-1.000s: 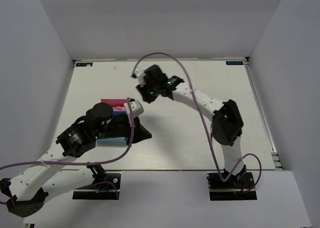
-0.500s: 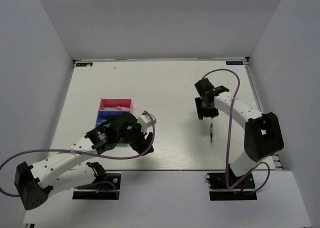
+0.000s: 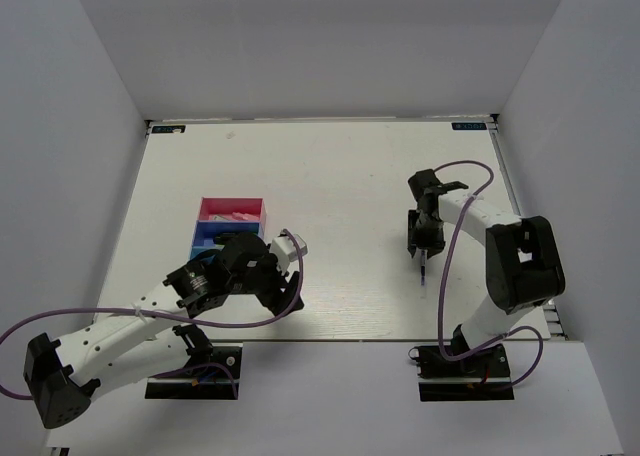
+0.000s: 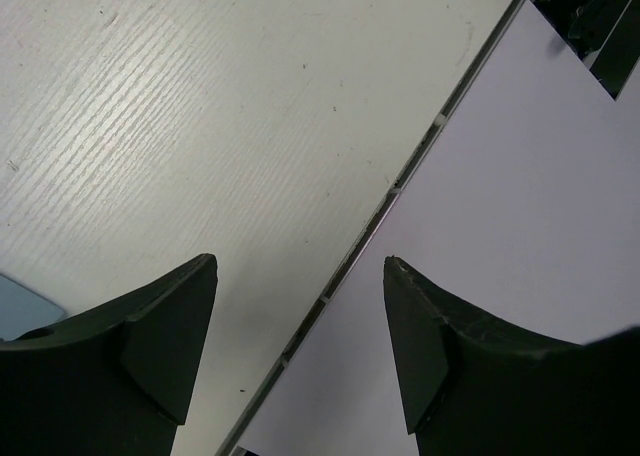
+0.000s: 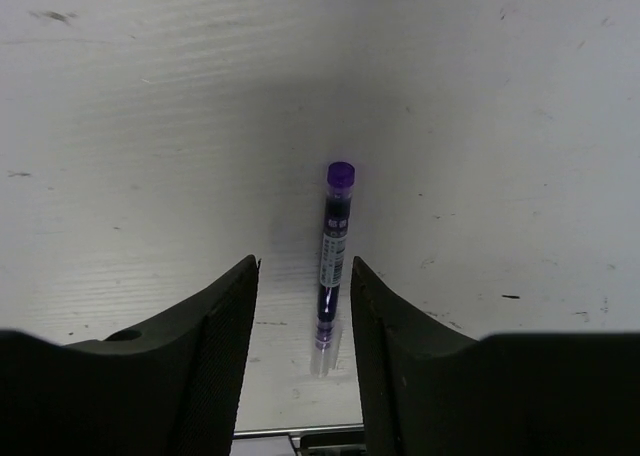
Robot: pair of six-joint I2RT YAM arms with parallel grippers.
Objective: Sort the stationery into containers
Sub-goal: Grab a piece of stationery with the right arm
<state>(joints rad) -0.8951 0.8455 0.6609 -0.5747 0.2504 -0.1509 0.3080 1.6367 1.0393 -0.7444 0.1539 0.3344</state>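
A thin pen (image 5: pixel 334 238) with a purple cap and a clear tip lies flat on the white table. My right gripper (image 5: pixel 305 261) is open and hangs low over it, one finger on each side, neither touching it. From above, the pen (image 3: pixel 425 273) pokes out just below that gripper (image 3: pixel 421 250). The containers sit left of centre: a magenta-pink tray (image 3: pixel 256 209) holding pale pieces and a blue tray (image 3: pixel 207 234) in front of it, partly under my left arm. My left gripper (image 3: pixel 288 294) is open with nothing in it, near the table's front edge.
The left wrist view shows its gripper (image 4: pixel 300 261) above the metal front edge strip (image 4: pixel 400 181) of the table, with a light blue tray corner (image 4: pixel 18 306) at lower left. White walls close in the table on three sides.
My left gripper came down beside the trays and opened. My right arm swung from the back centre to the right side and came down over the pen.
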